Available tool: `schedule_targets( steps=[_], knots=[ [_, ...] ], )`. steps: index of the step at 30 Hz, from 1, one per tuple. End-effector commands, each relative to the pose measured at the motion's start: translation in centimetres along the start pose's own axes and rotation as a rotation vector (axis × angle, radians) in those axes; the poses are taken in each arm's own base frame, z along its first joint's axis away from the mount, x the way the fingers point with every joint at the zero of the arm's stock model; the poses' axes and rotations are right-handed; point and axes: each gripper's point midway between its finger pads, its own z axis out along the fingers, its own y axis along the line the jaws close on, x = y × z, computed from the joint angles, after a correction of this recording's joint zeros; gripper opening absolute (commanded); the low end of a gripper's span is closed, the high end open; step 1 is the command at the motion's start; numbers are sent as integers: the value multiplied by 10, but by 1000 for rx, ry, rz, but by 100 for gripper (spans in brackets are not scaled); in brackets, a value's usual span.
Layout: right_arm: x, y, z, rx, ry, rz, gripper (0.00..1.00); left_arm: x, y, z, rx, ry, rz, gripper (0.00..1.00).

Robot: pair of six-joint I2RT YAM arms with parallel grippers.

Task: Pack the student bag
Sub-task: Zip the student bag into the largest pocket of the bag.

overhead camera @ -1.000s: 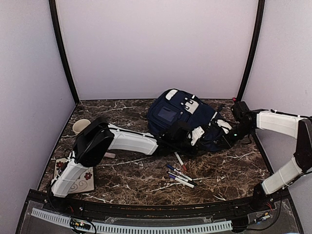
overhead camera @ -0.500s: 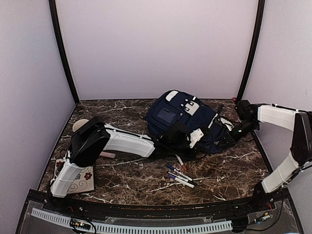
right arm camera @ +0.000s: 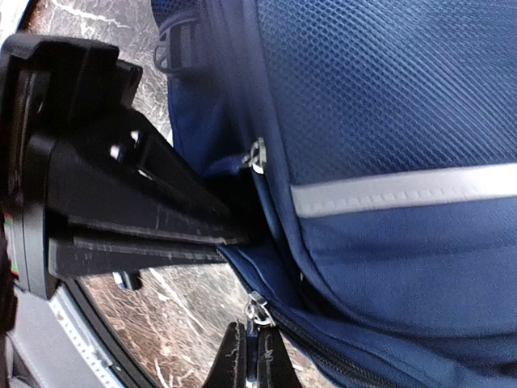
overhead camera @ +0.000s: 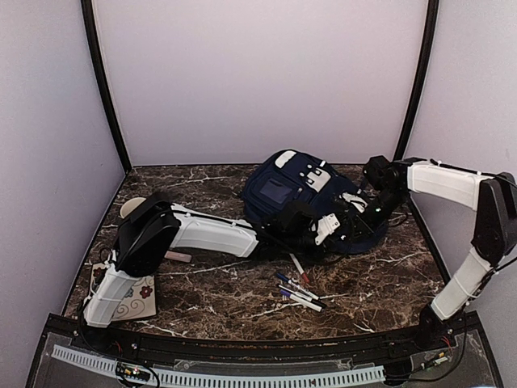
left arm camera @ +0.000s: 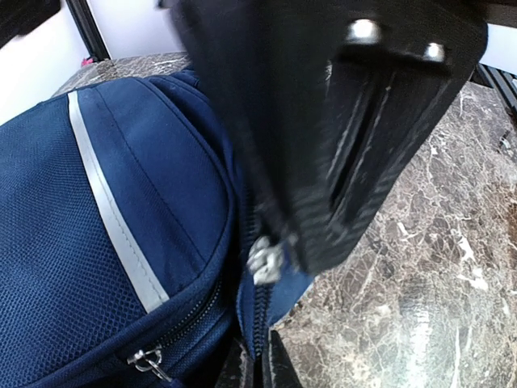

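Over the marble table [overhead camera: 218, 299], two claws work the student bag [overhead camera: 279, 192].
Top view: left claw [overhead camera: 329, 230] and right claw [overhead camera: 361, 220] sit close together at its near edge. Left wrist: claw pressed together on its zip seam. Right wrist: claw pinching a zip pull [right arm camera: 257, 311] just ahead.

The near side of the student bag [overhead camera: 279, 190] is covered by the left arm [overhead camera: 210, 233] and right arm [overhead camera: 440, 182]. A pale round object [overhead camera: 129, 208] and a patterned mat [overhead camera: 133, 305] are partly hidden by the left arm. The pens [overhead camera: 297, 293] are few enough to be counted.
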Motion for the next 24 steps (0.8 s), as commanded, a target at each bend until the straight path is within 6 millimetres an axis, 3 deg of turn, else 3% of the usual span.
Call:
schedule_targets(
  steps=[1,6,11,18,24],
  knots=[
    [-20,26,1,-140,-35,6,0,-54,-7,-15,-8,-123,42,0],
    [-7,12,0,-67,5,15,0,-55,-8,-18,-29,-131,60,0],
    [12,-11,-27,0,-4,64,0,-33,-6,-20,-55,-71,93,0],
    [52,-69,-55,207,29,139,0,-10,-3,-31,-89,-15,117,0],
    [68,-104,-66,303,54,188,0,9,-2,-41,-106,26,119,0]
  ],
)
